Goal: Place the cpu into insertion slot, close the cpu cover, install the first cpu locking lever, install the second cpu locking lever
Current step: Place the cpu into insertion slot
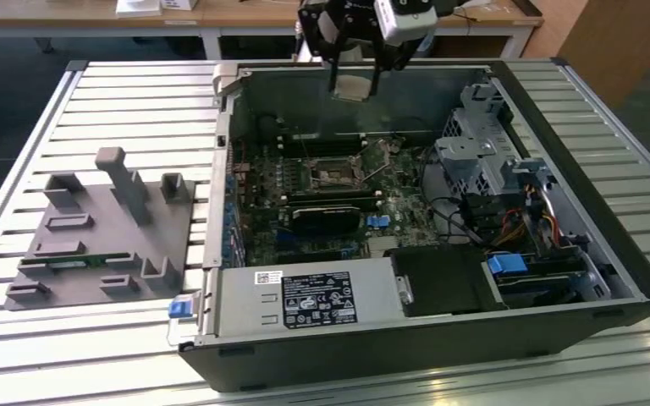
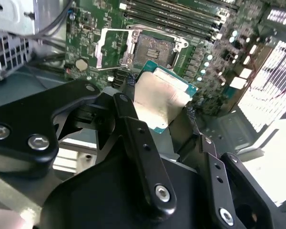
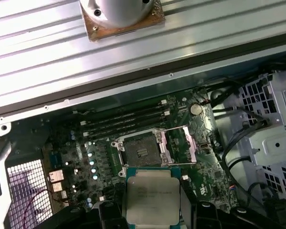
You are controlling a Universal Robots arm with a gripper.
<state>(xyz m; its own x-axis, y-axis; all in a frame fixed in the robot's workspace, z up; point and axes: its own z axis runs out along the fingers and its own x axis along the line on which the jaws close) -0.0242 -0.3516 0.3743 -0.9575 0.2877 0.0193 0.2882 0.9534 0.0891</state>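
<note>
My gripper [image 1: 354,83] hangs above the back of the open computer case [image 1: 630,279], shut on the cpu [image 1: 351,87], a small square chip with a pale metal top. In both wrist views the cpu [image 2: 159,98] [image 3: 151,198] sits flat between the black fingers [image 2: 133,126]. The insertion slot [image 1: 331,175] [image 2: 155,47] [image 3: 138,150] lies bare on the green motherboard, below and apart from the chip. Beside the slot, the cpu cover [image 2: 112,47] [image 3: 178,145] is swung open.
A grey fixture block with upright posts [image 1: 99,228] stands on the slatted table at the exterior view's left. Inside the case are long black memory sticks [image 3: 124,121], a metal drive cage [image 1: 477,161] with cables, and a power supply [image 1: 302,300] at the front.
</note>
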